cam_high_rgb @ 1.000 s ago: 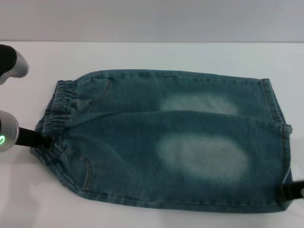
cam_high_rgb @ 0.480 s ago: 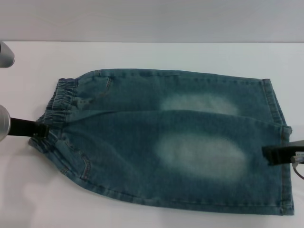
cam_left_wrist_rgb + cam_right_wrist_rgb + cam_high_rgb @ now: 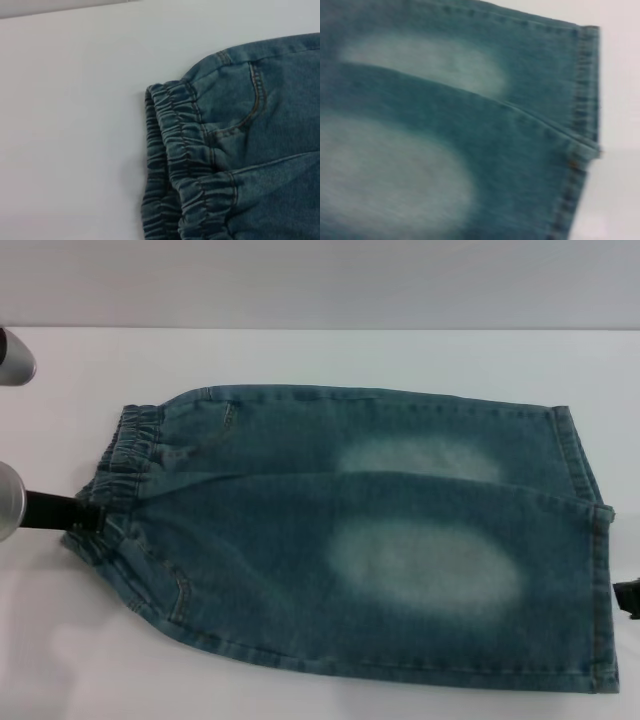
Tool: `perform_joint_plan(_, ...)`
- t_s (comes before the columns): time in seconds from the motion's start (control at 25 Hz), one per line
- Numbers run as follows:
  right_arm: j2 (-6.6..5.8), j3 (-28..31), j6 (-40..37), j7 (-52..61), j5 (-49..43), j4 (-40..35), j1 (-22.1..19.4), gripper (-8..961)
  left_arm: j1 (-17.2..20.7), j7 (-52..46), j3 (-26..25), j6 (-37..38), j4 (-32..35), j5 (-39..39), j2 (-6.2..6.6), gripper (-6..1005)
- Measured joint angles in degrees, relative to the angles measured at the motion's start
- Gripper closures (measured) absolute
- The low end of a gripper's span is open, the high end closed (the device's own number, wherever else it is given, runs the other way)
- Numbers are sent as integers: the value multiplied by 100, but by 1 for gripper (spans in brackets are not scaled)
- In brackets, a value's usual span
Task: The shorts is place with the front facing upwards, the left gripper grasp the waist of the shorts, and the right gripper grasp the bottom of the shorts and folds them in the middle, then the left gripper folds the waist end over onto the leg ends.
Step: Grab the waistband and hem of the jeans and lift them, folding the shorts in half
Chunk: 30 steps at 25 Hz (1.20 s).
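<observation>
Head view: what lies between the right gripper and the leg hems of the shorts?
Only bare white table. The right gripper sits at the frame's edge, just off the hem of the shorts.

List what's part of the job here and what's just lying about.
In the job: shorts, waist, leg hems, left pincer at the waist, right pincer off the hem edge.
Lying about: nothing; only the table.

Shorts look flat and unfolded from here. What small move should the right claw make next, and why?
Probably bring the right claw back in over the stitched leg hem of the blue-green denim shorts. It sits at the picture's edge, off the cloth, while the left claw is already at the ruffled elastic waistband. The fold likely needs both ends held.
</observation>
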Motion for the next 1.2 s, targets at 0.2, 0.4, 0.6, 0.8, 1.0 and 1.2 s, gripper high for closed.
perform_joint_plan(0.2, 4, 13, 96, 42, -18, 12, -21, 800, -10, 1, 10, -21, -35, -5, -5, 969)
perform_joint_plan(0.4, 21, -143, 69, 145, -9, -68, -48, 632, -39, 1, 12, -41, -33, -6, -9, 969)
perform_joint_plan(0.6, 22, -377, 69, 274, -1, -120, -59, 417, -48, 1, 12, -48, -27, -6, -9, 969)
perform_joint_plan(0.8, 17, -440, 71, 323, 0, -218, -84, 314, -54, 1, 11, -93, -36, 1, -9, 969)
perform_joint_plan(1.0, 25, -436, 70, 344, 51, -284, -117, 301, -54, 1, 10, -102, -19, 5, -9, 969)
perform_joint_plan(1.2, 27, -414, 67, 345, 76, -332, -120, 302, -55, 1, 11, -113, -20, 5, -9, 969)
